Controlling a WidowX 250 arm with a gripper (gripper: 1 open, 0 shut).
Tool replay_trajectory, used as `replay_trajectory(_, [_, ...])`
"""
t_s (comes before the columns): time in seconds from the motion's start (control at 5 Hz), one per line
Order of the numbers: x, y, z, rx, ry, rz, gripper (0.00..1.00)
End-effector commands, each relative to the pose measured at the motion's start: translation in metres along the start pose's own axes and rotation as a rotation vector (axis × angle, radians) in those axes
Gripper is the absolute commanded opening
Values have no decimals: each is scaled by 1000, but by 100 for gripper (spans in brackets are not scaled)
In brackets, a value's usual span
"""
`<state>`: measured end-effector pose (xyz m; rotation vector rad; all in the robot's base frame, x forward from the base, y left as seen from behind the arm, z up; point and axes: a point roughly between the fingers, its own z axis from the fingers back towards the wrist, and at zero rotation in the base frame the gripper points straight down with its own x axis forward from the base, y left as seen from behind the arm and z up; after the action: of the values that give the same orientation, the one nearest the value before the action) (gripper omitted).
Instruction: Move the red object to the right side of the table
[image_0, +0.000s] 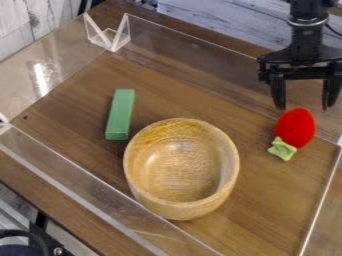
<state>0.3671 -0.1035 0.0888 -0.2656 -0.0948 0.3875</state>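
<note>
Red object (295, 128) lying on table (80, 100) at far right, just nearside of gripper (302, 99); jaws spread wide, holding nothing.

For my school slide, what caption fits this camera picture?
Open end effector above a red strawberry toy at the table's right side, beside a wooden bowl.

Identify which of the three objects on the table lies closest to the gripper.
The red strawberry toy, just below the open gripper; the wooden bowl and green block sit farther left.
</note>
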Motion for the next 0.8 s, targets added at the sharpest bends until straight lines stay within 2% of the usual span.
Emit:
replay_trajectory(0.0, [11,-7,25,-50,-74,-16,100])
replay_trajectory(0.2, [10,-5,20,-46,-66,-27,100])
replay_trajectory(0.6, [1,-5,-7,-28,-75,46,100])
